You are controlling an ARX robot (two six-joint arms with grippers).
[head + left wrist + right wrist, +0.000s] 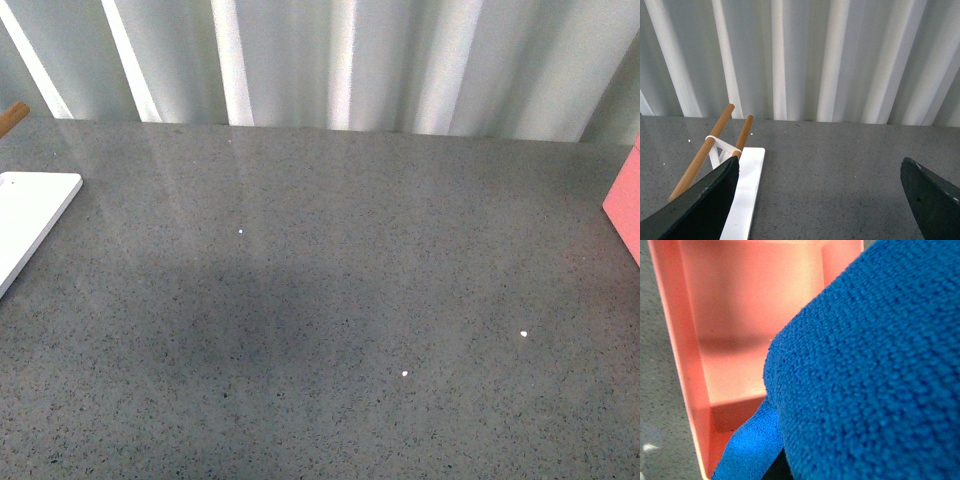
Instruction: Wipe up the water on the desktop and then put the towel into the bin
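Bright blue ribbed cloth towel (865, 365) fills most of the right wrist view, very close to the lens. It hides most of my right pincer, which grasps it. One narrow fold of the towel hangs down toward the open pink rectangular plastic bin (740, 315), whose inside shows behind the towel. Whether the fold touches the bin wall I cannot tell.

My left pincer (819, 165) is released. Its two dark fingers (700, 205) stand wide apart above the glossy dark-grey speckled desktop (320, 300) and grasp nothing. Just beyond one finger lies a flat white board (747, 185) which carries two slanted wooden rods (705, 155). Some small bright specks (523, 334) lie on the desktop. At the far edge stands a pale corrugated wall (840, 60).
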